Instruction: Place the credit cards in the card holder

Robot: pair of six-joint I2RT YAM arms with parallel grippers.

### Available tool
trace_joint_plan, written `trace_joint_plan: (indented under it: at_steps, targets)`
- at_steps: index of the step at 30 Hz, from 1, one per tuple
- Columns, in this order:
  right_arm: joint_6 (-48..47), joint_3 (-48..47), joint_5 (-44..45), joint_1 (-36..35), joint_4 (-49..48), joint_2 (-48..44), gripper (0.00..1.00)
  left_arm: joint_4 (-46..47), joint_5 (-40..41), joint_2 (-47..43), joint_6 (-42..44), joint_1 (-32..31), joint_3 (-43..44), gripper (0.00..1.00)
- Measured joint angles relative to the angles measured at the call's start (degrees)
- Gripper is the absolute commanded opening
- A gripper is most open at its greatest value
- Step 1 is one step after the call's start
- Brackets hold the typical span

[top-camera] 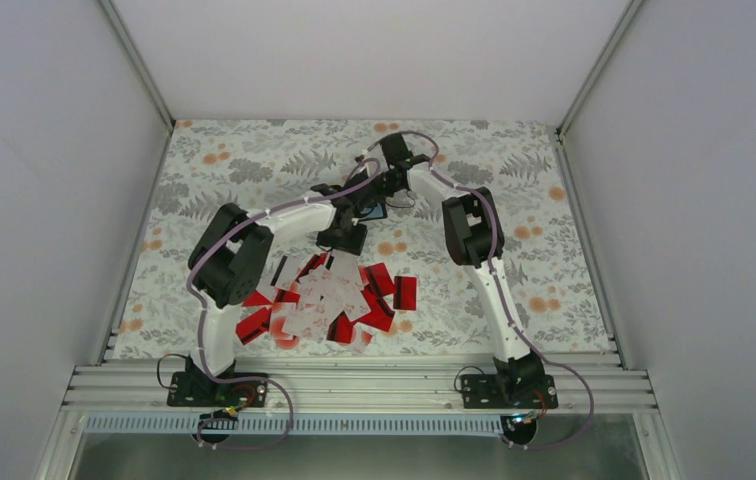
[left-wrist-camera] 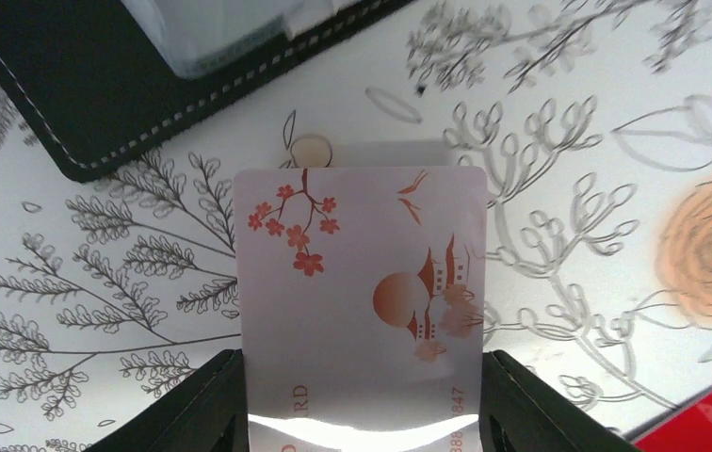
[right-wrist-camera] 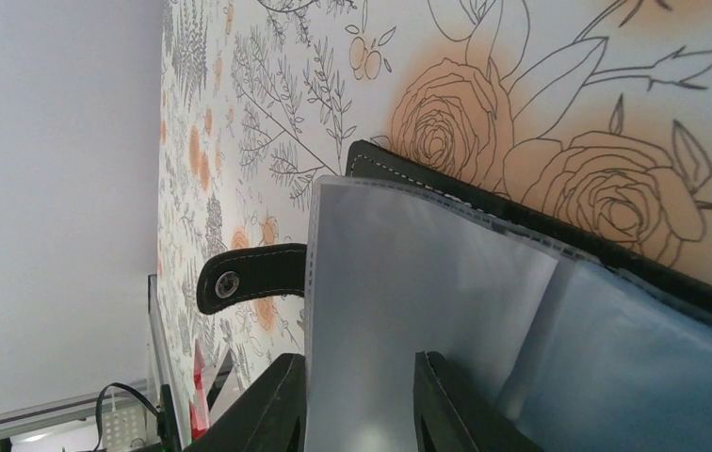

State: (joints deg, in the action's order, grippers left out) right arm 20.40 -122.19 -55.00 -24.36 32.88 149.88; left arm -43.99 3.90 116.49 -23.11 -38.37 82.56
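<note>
White with red blossoms, one card [left-wrist-camera: 362,273] sits pinched in your left hand [left-wrist-camera: 362,400], just short of the card holder [left-wrist-camera: 79,85] lying open on the bench [left-wrist-camera: 569,85]. Your right hand [right-wrist-camera: 362,400] stands open at its clear sleeve [right-wrist-camera: 399,273]. The other credit cards [top-camera: 329,300] lie heaped near the arms' bases.

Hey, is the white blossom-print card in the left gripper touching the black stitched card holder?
Apart. The left wrist view shows bare floral tablecloth between the white blossom-print card and the black stitched card holder.

Lab booth: white walls [top-camera: 44,250], aluminium frame [top-camera: 354,384], floral tabletop [top-camera: 254,160].
</note>
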Motion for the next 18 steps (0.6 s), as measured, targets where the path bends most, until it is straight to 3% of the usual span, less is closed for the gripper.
trace_joint_plan:
  at_steps: [18]
  targets:
    - [3.2, -1.5, -0.5, 1.4, 1.1, -0.2, 0.32, -0.5, -2.5, -0.4, 1.7, 4.4, 11.3, 0.57]
